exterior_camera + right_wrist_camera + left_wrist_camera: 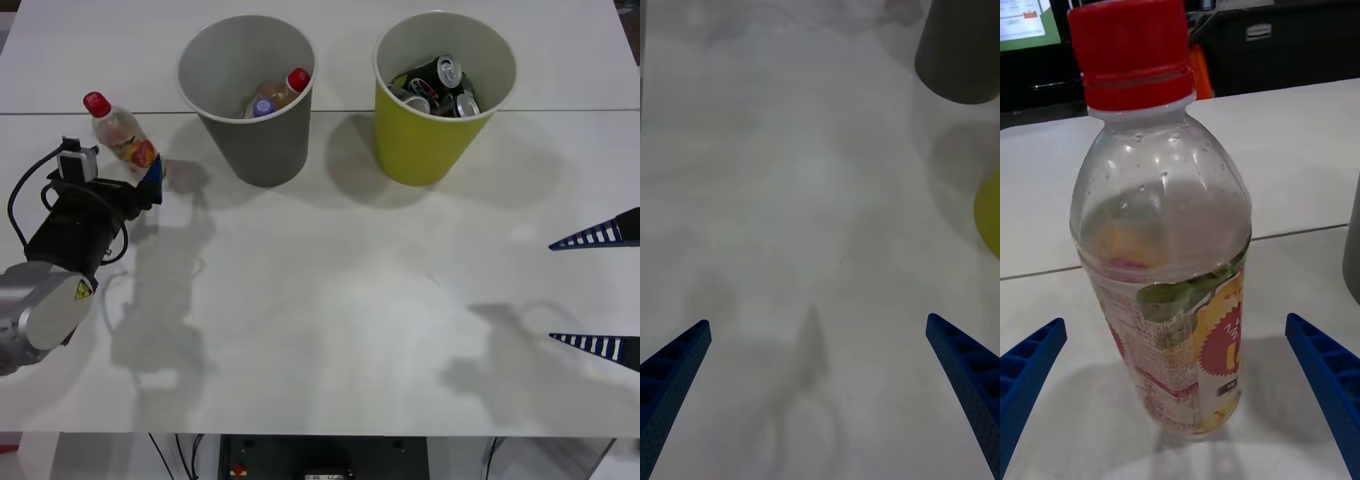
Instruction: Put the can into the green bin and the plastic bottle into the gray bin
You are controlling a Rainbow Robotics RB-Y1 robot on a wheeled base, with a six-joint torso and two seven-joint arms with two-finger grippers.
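The plastic bottle (120,135) (1161,247), red-capped with a red-and-yellow label, stands upright on the white table at the far left. My left gripper (142,178) (1174,322) is open, and its blue fingers (1030,367) flank the bottle's lower half without touching it. The gray bin (255,150) (959,52) holds a red-capped bottle and a purple-capped one. Several cans (447,72) lie in the green bin (420,150) (989,214). My right gripper (600,290) (818,321) hangs open over bare table at the right edge.
The two bins stand side by side at the back of the table (330,300), gray on the left. A seam (560,110) runs across the tabletop behind them. Dark furniture stands beyond the table's far edge in the left wrist view.
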